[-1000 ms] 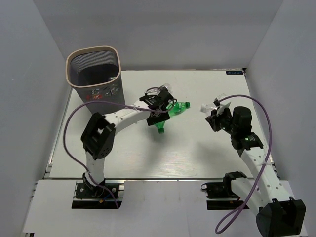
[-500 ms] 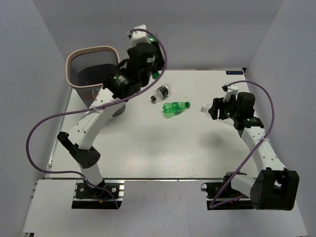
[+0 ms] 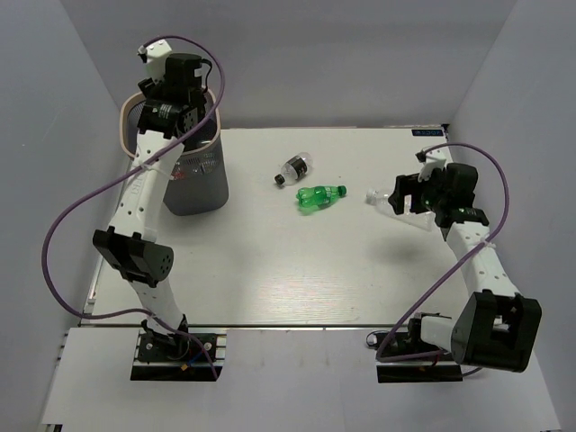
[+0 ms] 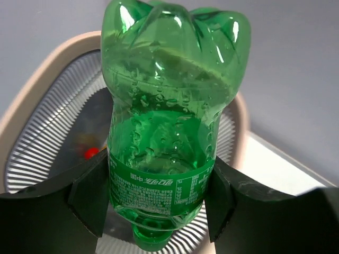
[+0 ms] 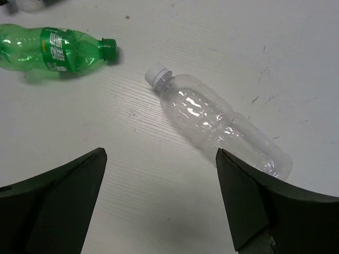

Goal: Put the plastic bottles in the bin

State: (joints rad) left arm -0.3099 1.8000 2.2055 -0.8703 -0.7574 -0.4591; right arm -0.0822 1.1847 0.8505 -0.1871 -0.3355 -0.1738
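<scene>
The left pincer point(image 4: 157, 197) pinches a green bottle point(image 4: 169, 106), with the bin point(image 4: 32, 106) directly beneath. The spread right pincer point(image 5: 159, 196) has a clear bottle point(image 5: 222, 127) just ahead on the worktop point(image 5: 127, 153).

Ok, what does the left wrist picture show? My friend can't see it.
A green plastic bottle is gripped between the dark fingers of the left tool, its bumpy base pointing up toward the camera. Beyond it gapes the open mesh bin with its pale rim, something small and red inside.
</scene>
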